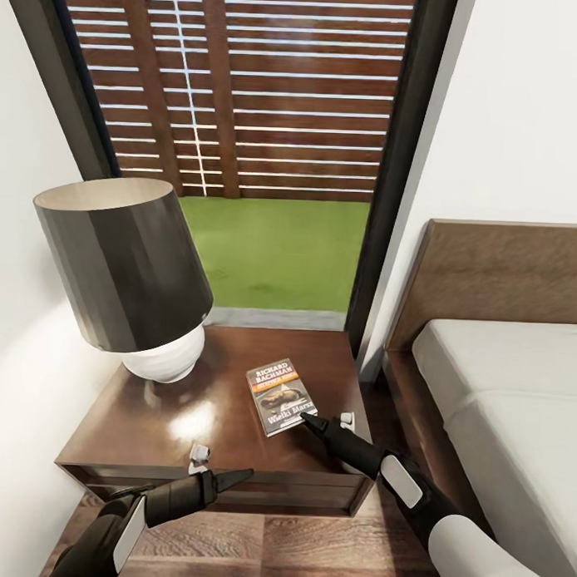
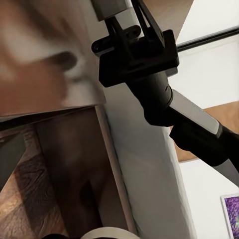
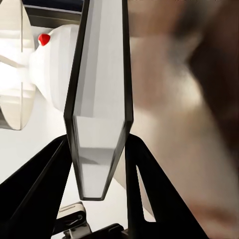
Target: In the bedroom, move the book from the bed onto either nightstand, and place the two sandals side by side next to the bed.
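Dark-cover book: the book [image 1: 280,396] lies flat on the glossy top of the nightstand [image 1: 158,438], toward its front right part, near the lamp [image 1: 127,270] but apart from it.
Bed: the bed [image 1: 501,387] stands just right of the nightstand; no book on the mattress part that shows.
Right jaws: the right gripper [image 1: 307,420] reaches in from the lower right with its tips at the book's near right corner. In the right wrist view the right gripper [image 3: 102,149] has its two dark fingers close on either side of the book's thin edge [image 3: 99,99], so I judge it shut on the book, or only just about to let go.
Left jaws: the left gripper [image 1: 240,476] hangs low in front of the nightstand's drawer face, holding nothing; the two tips look drawn together to a point.
Progress: the book step looks nearly done, since the book already rests on the nightstand; what is left of it is the release and drawing the arm back.
Left to do: both sandals, set side by side by the bed; I judge that whole half not yet done.
Book's heading: cover up, title end toward the window [image 1: 245,112], bottom edge toward the robot.
Long axis: runs front to back across the nightstand, tilted slightly, with the near end swung toward the bed.
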`<state>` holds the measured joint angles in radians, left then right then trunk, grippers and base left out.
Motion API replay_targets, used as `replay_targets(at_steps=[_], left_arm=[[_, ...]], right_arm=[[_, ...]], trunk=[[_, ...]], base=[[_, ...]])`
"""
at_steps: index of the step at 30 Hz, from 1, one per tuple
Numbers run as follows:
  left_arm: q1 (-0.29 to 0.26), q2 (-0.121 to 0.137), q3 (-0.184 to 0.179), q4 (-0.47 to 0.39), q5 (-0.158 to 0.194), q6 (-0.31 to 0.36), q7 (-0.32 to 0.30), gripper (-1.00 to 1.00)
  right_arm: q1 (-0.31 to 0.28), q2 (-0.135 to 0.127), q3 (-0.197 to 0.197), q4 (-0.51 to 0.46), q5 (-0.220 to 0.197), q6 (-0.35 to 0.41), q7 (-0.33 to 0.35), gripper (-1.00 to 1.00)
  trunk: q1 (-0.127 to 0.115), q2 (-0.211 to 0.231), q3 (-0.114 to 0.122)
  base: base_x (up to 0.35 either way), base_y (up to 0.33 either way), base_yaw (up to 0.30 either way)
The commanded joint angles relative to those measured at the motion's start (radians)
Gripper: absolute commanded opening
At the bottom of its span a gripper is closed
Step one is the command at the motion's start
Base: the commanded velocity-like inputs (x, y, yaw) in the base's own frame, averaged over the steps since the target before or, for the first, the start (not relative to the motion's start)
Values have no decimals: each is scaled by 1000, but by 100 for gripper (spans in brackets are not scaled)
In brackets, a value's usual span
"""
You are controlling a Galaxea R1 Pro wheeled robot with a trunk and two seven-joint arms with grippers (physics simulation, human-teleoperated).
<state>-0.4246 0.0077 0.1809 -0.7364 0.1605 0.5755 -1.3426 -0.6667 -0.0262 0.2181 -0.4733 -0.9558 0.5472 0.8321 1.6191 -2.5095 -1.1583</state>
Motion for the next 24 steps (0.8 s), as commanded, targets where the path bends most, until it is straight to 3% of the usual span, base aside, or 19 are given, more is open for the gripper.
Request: replay_targets(at_steps=[1, 24], left_arm=[[0, 0, 0, 0, 2, 10, -3, 100], [0, 0, 0, 0, 1, 10, -2, 100]], right_arm=[[-1, -1, 5, 0, -11, 7, -1, -100], [-1, -1, 5, -1, -12, 7, -1, -100]], trunk=[[0, 0, -1], [0, 0, -1]], base=[[0, 0, 0], [0, 0, 0]])
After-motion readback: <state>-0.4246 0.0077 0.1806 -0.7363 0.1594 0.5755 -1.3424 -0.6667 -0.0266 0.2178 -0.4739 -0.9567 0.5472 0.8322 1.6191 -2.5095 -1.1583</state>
